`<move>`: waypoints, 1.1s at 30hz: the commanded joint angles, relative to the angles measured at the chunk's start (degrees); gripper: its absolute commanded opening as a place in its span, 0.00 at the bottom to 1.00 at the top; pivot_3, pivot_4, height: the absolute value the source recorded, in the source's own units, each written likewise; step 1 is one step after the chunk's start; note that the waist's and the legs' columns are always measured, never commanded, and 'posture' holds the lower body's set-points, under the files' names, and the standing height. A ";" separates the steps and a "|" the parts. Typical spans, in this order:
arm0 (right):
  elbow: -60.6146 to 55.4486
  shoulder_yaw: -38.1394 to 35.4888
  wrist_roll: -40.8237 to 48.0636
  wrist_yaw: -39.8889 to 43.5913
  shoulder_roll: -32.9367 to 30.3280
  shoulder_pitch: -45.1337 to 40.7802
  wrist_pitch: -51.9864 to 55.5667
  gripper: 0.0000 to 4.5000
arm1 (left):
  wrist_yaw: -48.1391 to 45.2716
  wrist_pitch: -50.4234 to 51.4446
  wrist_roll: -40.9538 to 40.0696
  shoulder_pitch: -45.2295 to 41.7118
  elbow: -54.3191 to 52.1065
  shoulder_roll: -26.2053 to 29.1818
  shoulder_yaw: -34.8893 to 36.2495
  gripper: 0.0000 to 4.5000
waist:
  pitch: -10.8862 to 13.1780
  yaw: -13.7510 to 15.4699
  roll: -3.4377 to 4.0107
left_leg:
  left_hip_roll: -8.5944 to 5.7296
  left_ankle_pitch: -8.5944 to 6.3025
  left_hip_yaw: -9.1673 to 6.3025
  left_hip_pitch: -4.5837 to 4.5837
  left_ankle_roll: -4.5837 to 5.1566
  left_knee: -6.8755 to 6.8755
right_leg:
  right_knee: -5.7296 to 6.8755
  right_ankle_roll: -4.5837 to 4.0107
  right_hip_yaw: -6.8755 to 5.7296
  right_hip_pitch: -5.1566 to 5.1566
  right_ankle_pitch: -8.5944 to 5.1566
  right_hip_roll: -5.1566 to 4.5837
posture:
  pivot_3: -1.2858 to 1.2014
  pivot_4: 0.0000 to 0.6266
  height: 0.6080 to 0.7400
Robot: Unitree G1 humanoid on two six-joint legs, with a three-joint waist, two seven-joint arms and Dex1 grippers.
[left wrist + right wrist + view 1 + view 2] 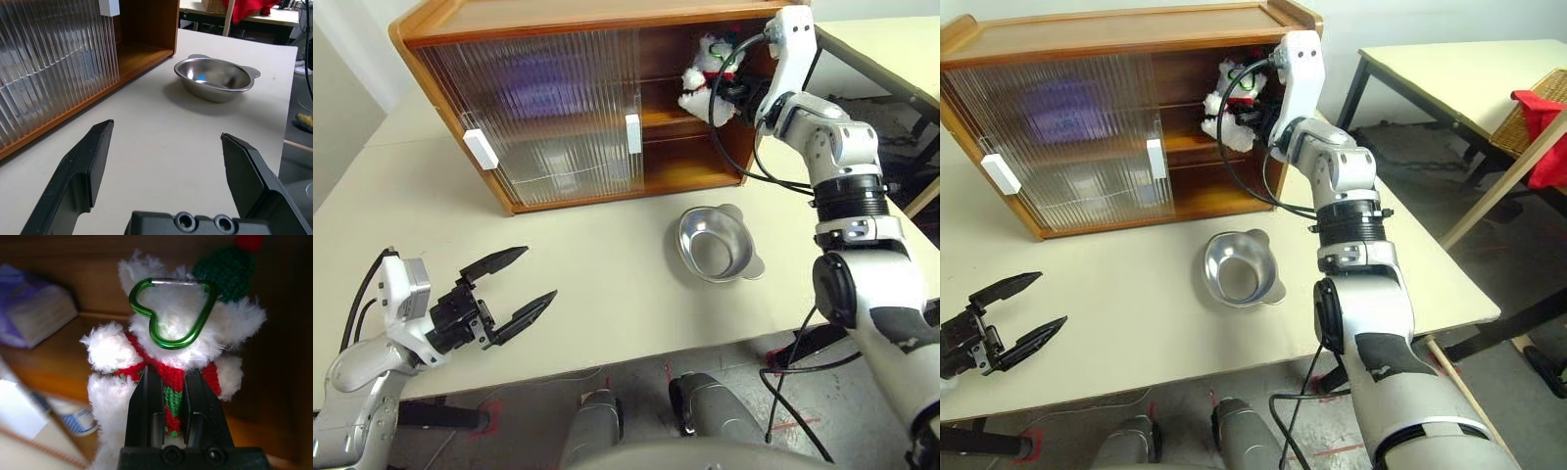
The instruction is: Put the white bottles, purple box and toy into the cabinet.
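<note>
While the left gripper [514,286] hangs over the near left of the table [607,274], its fingers spread wide and holding nothing, bare tabletop runs from it to the cabinet [558,29]. Both ribbed doors [538,117] are slid to the cabinet's left, their white handles [481,149] about halfway up, and they cover that half; a purple blur behind them is the box [533,83], on the upper level. The right half stands open, showing the shelf [661,119] and the floor beneath it. In the right wrist view, the box lies flat on the shelf beside the toy, and a blue-printed white thing, likely a bottle [73,418], sits lower down. The toy [705,83] is at the open right end, above the shelf and close to the right wall, upright with its hat up and long axis vertical. The right gripper [171,404] is pinched narrow on its scarf, under a green heart clip [171,313]. A metal bowl [715,243] sits on the table before the opening, well apart from the table's right edge.
</note>
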 commanded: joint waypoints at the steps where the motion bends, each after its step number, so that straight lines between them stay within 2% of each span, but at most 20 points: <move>1: 6.09 -0.42 -2.36 -1.38 0.56 -3.08 -7.89 0.04 | 0.09 0.49 -0.16 0.61 -1.22 0.42 0.35 1.00 | 0.00 -0.01 0.00 | 0.00 -0.01 -0.01 0.00 -0.01 0.00 | 0.00 -0.03 0.00 -0.02 0.05 0.00 | 0.47 0.10 1.00; 8: 17.05 -0.84 -4.40 -0.57 1.85 -7.16 -20.50 0.04 | 0.53 0.76 -0.31 1.21 -1.94 0.33 0.68 1.00 | 0.00 0.07 0.01 | 0.01 -0.06 -0.09 0.06 -0.10 -0.21 | 0.00 -0.12 -0.04 -0.11 0.15 0.00 | 0.47 0.11 1.00; 17: 23.97 -0.36 -6.27 0.96 4.22 -8.31 -27.06 0.04 | 0.79 0.58 -0.45 1.90 -2.17 0.17 0.89 1.00 | 0.01 -1.29 0.01 | 0.13 -0.03 -0.02 0.08 -0.06 -0.24 | -0.05 -0.17 0.03 -0.18 0.14 0.11 | 0.47 0.12 1.00; 22: 25.68 -0.08 -7.35 1.46 4.81 -8.55 -26.76 0.04 | 0.88 0.47 -0.48 2.20 -2.19 0.16 0.97 1.00 | 0.02 -1.55 0.01 | 0.18 -0.03 -0.02 0.13 -0.06 -0.26 | -0.04 -0.21 0.03 -0.16 0.17 0.14 | 0.47 0.12 1.00; 28: 25.49 -0.48 -7.32 2.06 4.95 -8.99 -26.43 0.49 | 0.75 0.39 -0.55 2.27 -2.02 0.32 1.13 1.00 | 0.01 -1.68 0.01 | 0.28 -0.03 0.01 0.18 -0.06 -0.52 | -0.05 -0.34 0.01 -0.22 0.11 0.17 | 0.47 0.12 1.00; 29: 25.41 -0.59 -7.34 2.08 4.87 -9.00 -26.48 0.53 | 0.66 0.41 -0.57 2.25 -1.95 0.36 1.16 1.00 | 0.01 -1.79 0.01 | 0.36 -0.03 0.04 0.21 -0.06 -0.62 | -0.05 -0.41 0.01 -0.24 0.07 0.23 | 0.47 0.12 1.00; 33: 24.51 -1.17 -7.05 2.47 4.31 -8.92 -26.55 0.53 | 0.30 0.57 -0.51 1.80 -1.57 0.45 1.11 1.00 | 0.01 -2.30 -0.01 | 0.79 -0.02 0.21 0.28 -0.04 -0.66 | -0.10 -0.62 0.03 -0.22 0.05 0.65 | 0.47 0.12 1.00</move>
